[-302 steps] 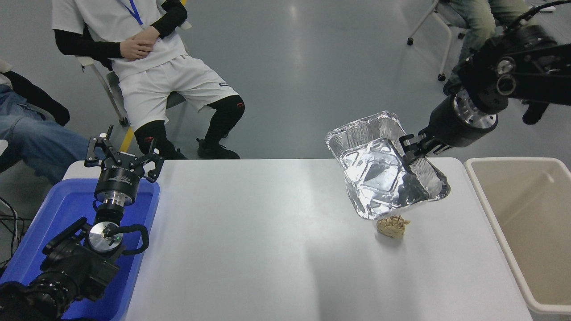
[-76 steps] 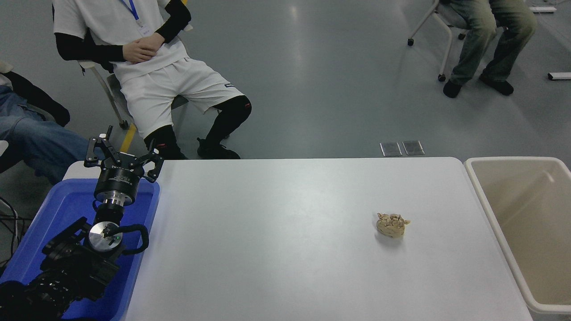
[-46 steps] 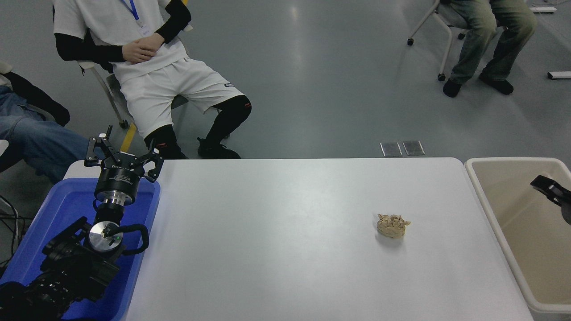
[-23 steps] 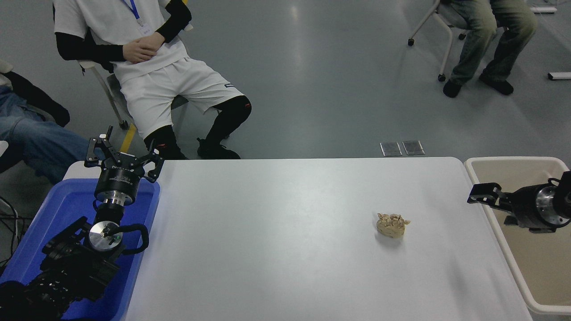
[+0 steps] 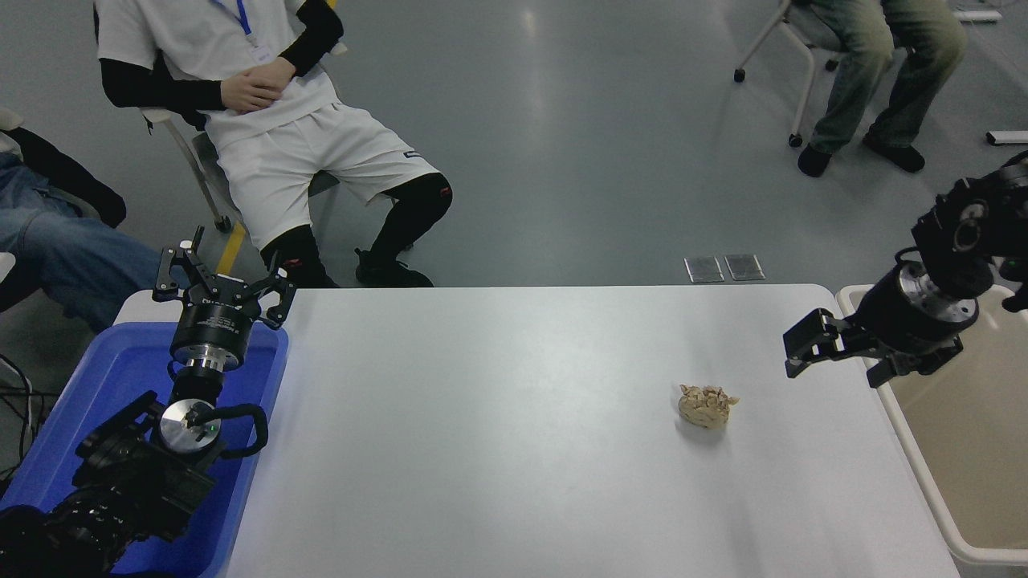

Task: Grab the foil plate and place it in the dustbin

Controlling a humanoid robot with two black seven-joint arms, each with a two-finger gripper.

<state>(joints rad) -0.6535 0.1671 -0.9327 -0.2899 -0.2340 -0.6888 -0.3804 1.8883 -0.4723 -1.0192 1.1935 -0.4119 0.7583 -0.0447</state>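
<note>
The right arm (image 5: 956, 241) comes in from the right edge, bent down and leftward, its steel wrist ring over the far-left corner of the bin (image 5: 899, 417). The right gripper (image 5: 797, 353) hangs above the table's (image 5: 498, 449) right part, pointing almost straight down, its black fingers spread apart with nothing between them. It is near the tan wad (image 5: 705, 405), up and to the right of it, not touching.

The foil plate is not to be seen anywhere: not on the table, not in the gripper, and not in the part of the bin that shows. The bin stands at the table's right end, beige plastic with a thick rounded rim and smooth walls; its right side runs out of the picture and the arm covers part of its far end, so its whole floor cannot be checked.

The wad is small, lumpy and crinkled, lying alone on the smooth, white, faintly glossy tabletop with rounded corners.

The left arm (image 5: 120, 474) is parked at the lower left over the blue tub (image 5: 257, 401), a glossy plastic tray. The left gripper (image 5: 222, 277) points away from the camera, its thin black fingers splayed wide and empty.

Beyond the table, a person (image 5: 265, 120) in white shorts sits on a chair, hands folded; another's legs (image 5: 875, 72) show at the upper right on the grey polished floor.
</note>
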